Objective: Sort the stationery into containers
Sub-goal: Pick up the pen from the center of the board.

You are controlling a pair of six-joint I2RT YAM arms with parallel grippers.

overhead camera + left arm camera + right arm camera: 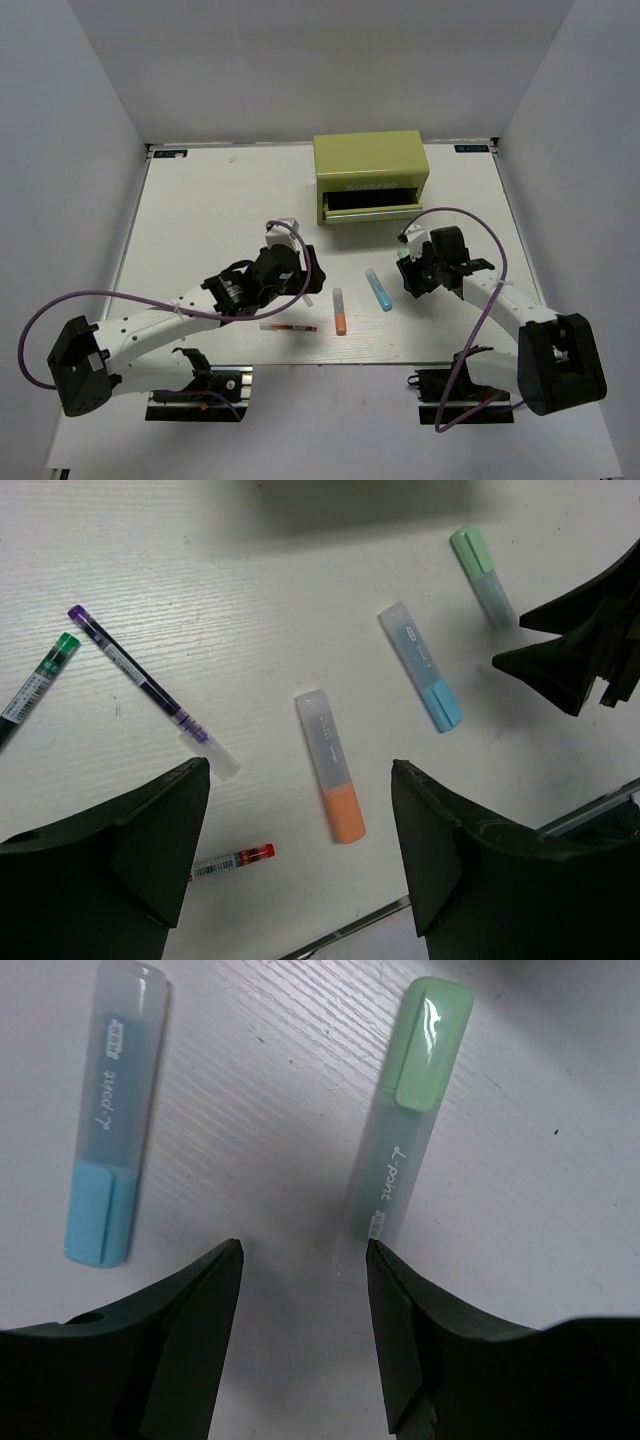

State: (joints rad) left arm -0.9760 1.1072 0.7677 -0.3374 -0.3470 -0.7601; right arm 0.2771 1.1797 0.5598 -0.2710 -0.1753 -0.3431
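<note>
1. The left arm reached from its base toward the cabinet [370,160], wrist bent down. The left end effector [300,770] hung over the bench [200,200], wide open and empty.
2. The right arm reached from its base toward the cabinet. The right end effector [303,1250] pointed down in front of the cabinet's right half, fingers apart and holding nothing.
3. The orange marker [331,765] lay in front of the cabinet, long axis toward it, orange end away.
4. The blue marker [108,1125] lay slanted in front of the cabinet, blue end away.
5. The mint marker [408,1110] lay nearest the cabinet, green end toward it. In the top view the right arm mostly hid it.
6. The red pen [288,327] lay parallel to the cabinet's front, farthest from it.
7. The purple-capped pen [150,688] and the green-capped pen [35,685] lay slanted. The left arm hid both from above, and the frame edge cut off the green-capped one.
8. One cabinet drawer stood open, its contents too dark to make out.
</note>
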